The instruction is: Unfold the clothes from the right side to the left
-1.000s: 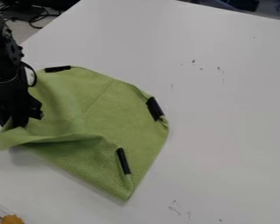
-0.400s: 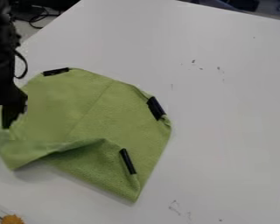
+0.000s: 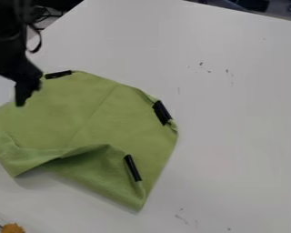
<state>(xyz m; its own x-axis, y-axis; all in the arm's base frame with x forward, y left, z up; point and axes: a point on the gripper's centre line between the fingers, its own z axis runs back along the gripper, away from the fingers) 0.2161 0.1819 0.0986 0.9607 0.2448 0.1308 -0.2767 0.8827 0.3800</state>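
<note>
- Since the last frame the tool (image 3: 25, 90) has moved up the view, away from the cloth's left part; the cloth (image 3: 90, 113) looks nearly unchanged. Against the first frame, its left part is spread farther left.
- The cloth lies left of centre, meeting the view's left edge, with a raised fold (image 3: 81, 152) along its lower side.
- A pointed corner (image 3: 136, 204) aims down the view, slightly right. Both spans are similar, so the long axis is hard to call; it seems to slant from upper left to lower right.
- The fold could stay if the tool takes only the top layer or misses the edge; a pull from one point could drag the whole cloth and bunch it.
- The tool is over the cloth's upper left, near a black strip (image 3: 58, 74); I cannot tell whether it is open or closed, or touching.
- Beyond is the white bench (image 3: 233, 113), an orange thing (image 3: 13, 228) at lower left.
</note>
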